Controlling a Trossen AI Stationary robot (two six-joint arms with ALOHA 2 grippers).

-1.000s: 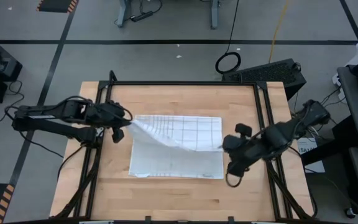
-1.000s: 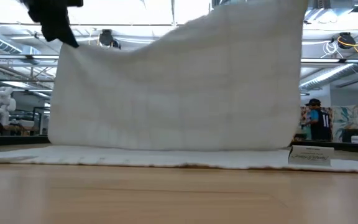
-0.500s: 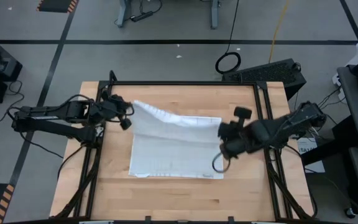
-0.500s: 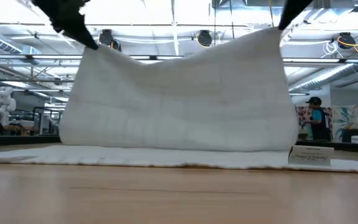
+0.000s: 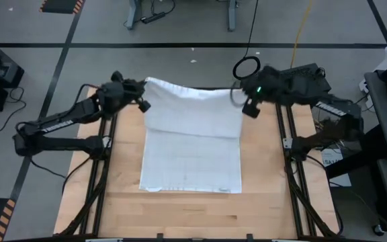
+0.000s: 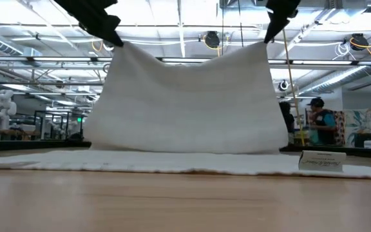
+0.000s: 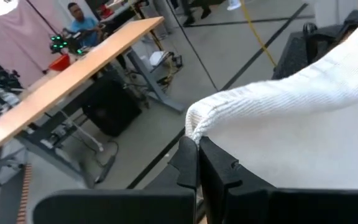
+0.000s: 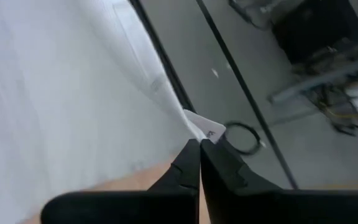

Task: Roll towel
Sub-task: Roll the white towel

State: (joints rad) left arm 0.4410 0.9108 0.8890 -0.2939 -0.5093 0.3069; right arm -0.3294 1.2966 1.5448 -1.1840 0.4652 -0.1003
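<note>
two pairs of fingers are pinching the towel (image 5: 192, 138) right now, one pair per far corner. your left gripper (image 7: 197, 144) is clamping its fingers (image 7: 185, 163) tight on a ribbed white corner, pressed together with only cloth between them. your right gripper (image 8: 199, 144) is doing the same at the other far corner, fingers (image 8: 188, 163) squeezing the edge right by the small label tag (image 8: 207, 129).

you're holding both corners up above the table's (image 5: 180, 215) far edge, left gripper (image 5: 140, 101) at the far-left, right gripper (image 5: 247, 107) at the far-right. the lifted half is hanging between them with a sag in the middle, top edge dipping in the low view (image 6: 185, 103). the near half is lying flat on the wood, spread toward the front edge, looking plain white. a second label (image 6: 322, 161) is standing at the towel's near edge on the right in the low view.

a person (image 6: 317, 125) is standing in the room behind the table, and another person (image 7: 79, 18) is showing past a workbench (image 7: 67, 81) in the left wrist view.
</note>
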